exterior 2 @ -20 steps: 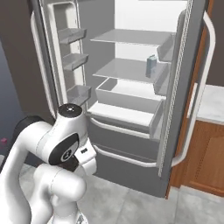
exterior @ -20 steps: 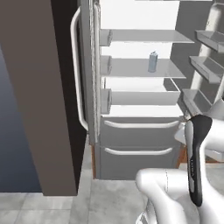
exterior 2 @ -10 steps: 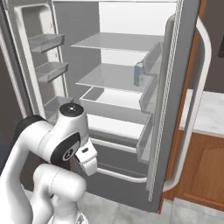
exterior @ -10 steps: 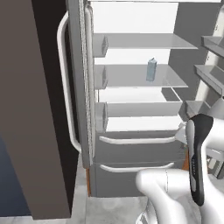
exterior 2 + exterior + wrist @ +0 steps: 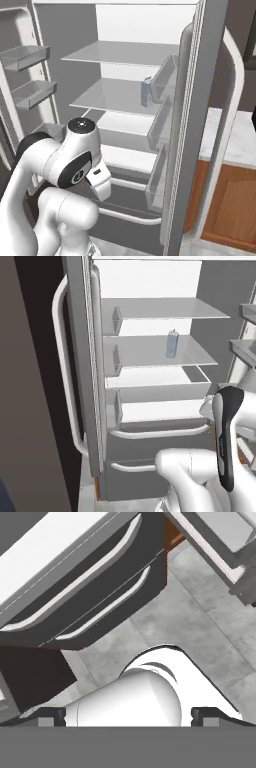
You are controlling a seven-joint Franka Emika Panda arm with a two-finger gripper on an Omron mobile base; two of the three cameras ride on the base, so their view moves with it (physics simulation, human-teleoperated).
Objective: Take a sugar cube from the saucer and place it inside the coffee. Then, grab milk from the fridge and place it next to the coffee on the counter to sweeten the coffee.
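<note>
gripper (image 5: pixel 128 714): jaws wide apart, empty, aimed floorward | milk (image 5: pixel 172 344): upright on middle fridge (image 5: pixel 197 100) shelf | change: base has rolled closer, fridge looms larger | next: reach for carton

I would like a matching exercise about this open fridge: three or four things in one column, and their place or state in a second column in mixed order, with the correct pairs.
Things:
1. milk
2. fridge
3. gripper
4. top shelf

Place or state:
a. doors swung open
b. bare glass, above the carton
c. upright on the middle shelf
d. open, pointing down at the floor tiles

Pairs: 1-c, 2-a, 3-d, 4-b
</note>
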